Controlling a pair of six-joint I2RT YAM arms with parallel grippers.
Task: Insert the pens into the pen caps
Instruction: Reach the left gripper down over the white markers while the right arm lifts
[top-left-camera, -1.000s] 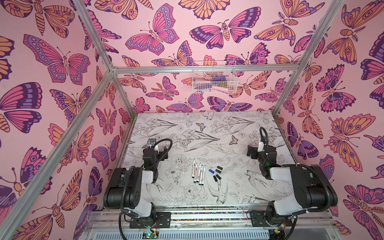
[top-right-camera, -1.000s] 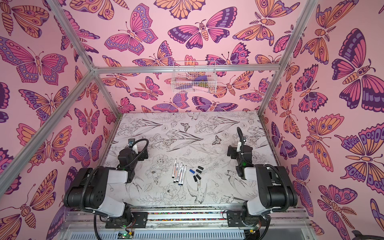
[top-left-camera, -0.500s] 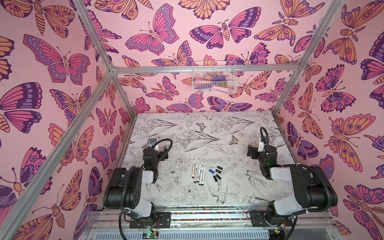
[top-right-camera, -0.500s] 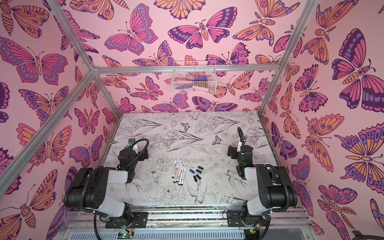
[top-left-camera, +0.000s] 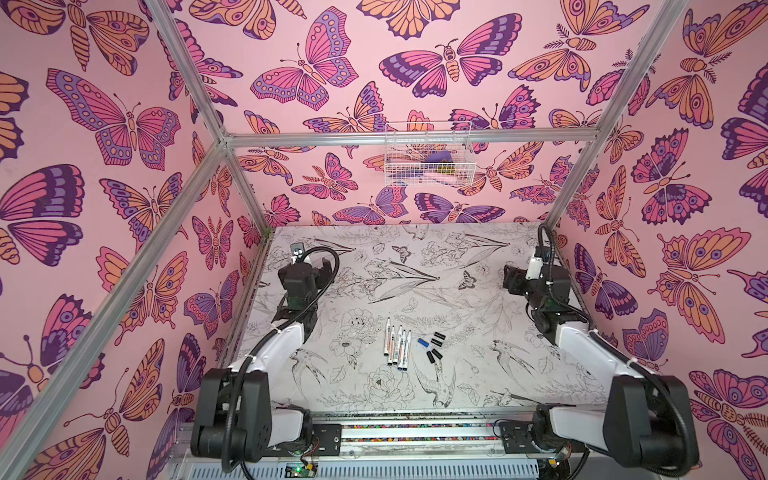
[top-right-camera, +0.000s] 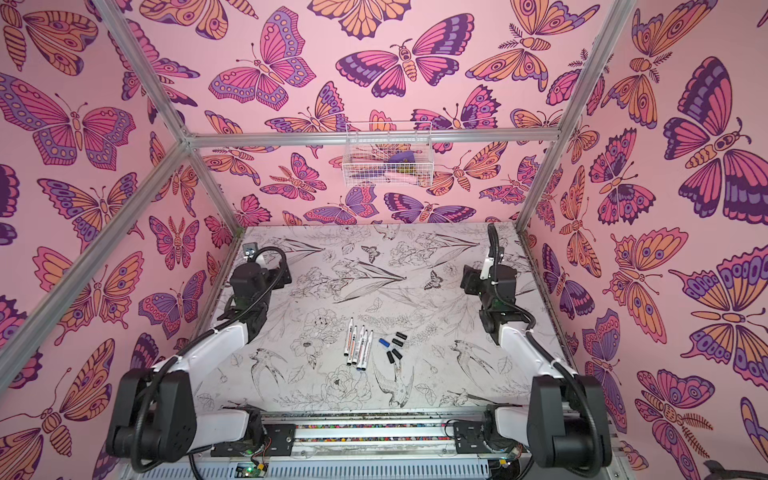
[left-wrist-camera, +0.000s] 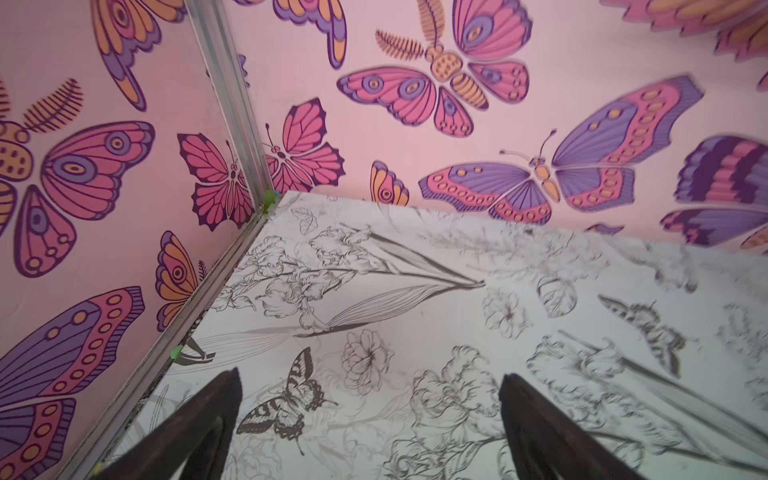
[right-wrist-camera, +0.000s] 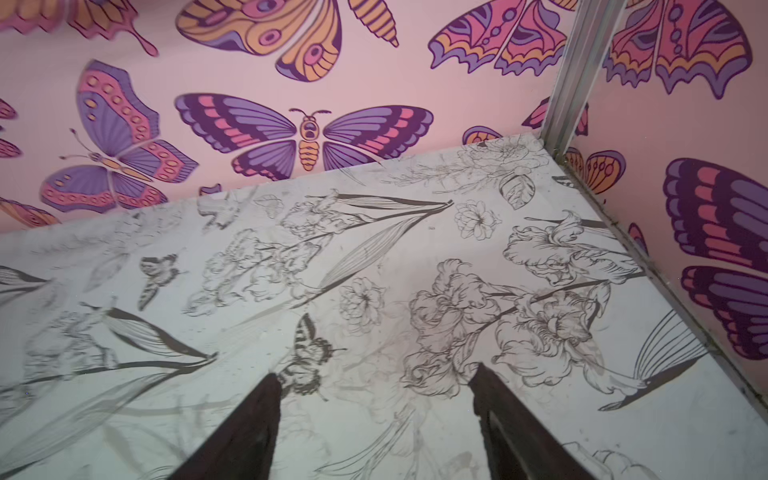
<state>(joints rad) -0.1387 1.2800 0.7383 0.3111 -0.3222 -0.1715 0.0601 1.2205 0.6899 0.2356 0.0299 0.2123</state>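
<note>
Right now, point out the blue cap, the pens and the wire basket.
blue cap (top-left-camera: 423, 342): in a top view, its middle.
pens (top-left-camera: 397, 345): in a top view, middle pen's barrel.
wire basket (top-left-camera: 428, 176): in a top view, front wall.

a: position of the pens (top-left-camera: 398, 347)?
b: side by side on the table (top-left-camera: 478, 386), front of centre.
a: pen caps (top-left-camera: 435, 342)?
b: clustered just right of them, apart. basket (top-left-camera: 428, 166) hangs on the rear wall.

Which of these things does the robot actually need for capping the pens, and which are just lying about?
For the job: five pens lying side by side; four black pen caps and one blue cap beside them.
Just there: wire basket on the back wall, contents too blurred to name.
</note>
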